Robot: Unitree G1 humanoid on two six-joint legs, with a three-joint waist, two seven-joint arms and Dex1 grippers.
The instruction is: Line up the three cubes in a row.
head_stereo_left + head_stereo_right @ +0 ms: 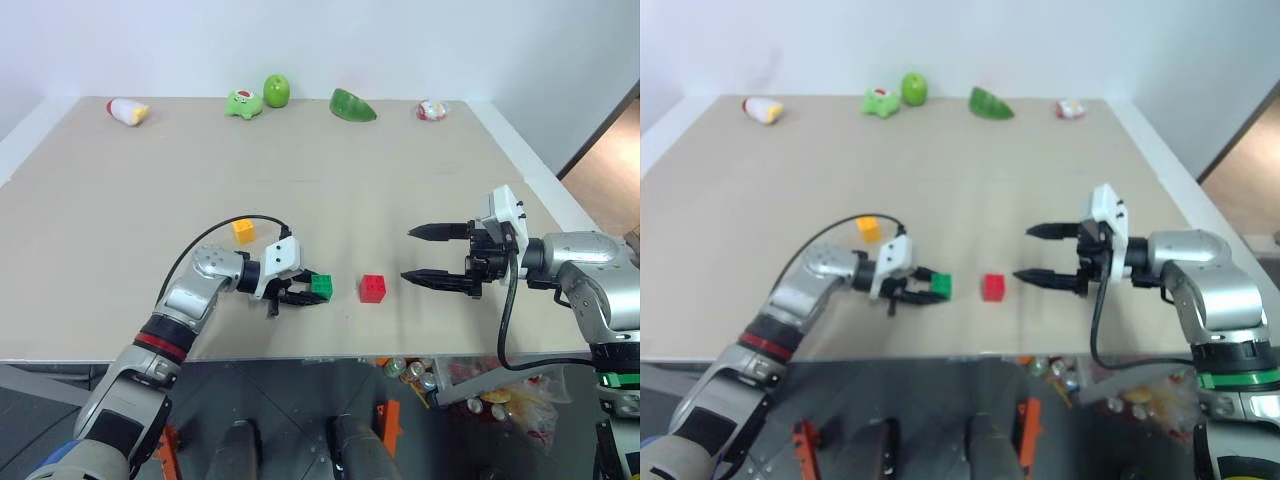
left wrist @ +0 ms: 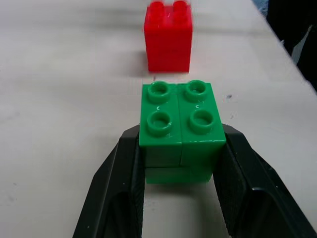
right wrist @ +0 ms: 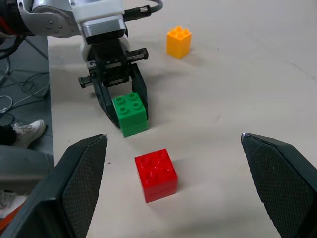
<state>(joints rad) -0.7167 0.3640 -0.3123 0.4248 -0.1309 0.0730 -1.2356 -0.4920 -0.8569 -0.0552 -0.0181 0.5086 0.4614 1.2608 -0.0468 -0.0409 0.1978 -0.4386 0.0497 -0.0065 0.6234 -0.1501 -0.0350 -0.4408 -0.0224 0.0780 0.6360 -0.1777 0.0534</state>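
Nearest you, at the table's front edge, the left gripper (image 1: 312, 292) is clamped on the green cube (image 1: 321, 287), one black finger on each side of it, as the left wrist view shows plainly. The cube sits low at the tabletop; you cannot tell from these pictures whether it rests on the surface or is just lifted.

Just beyond it, toward your right, stands the red cube (image 1: 373, 288), near the green one but not touching, at about the same depth on the table. The yellow cube (image 1: 244, 231) lies farther back and to the left, well apart from the pair.

So judge the job as partly done: green and red already make a rough two-piece line, and the yellow one has not joined it. You have yet to set the green one down squarely and bring the yellow one into line.

The right gripper (image 1: 433, 254) hangs beyond the red cube with its fingers spread wide and nothing between them.

As for writing, no brand or label can be read on the cubes, and the table (image 1: 100, 200) bears none.
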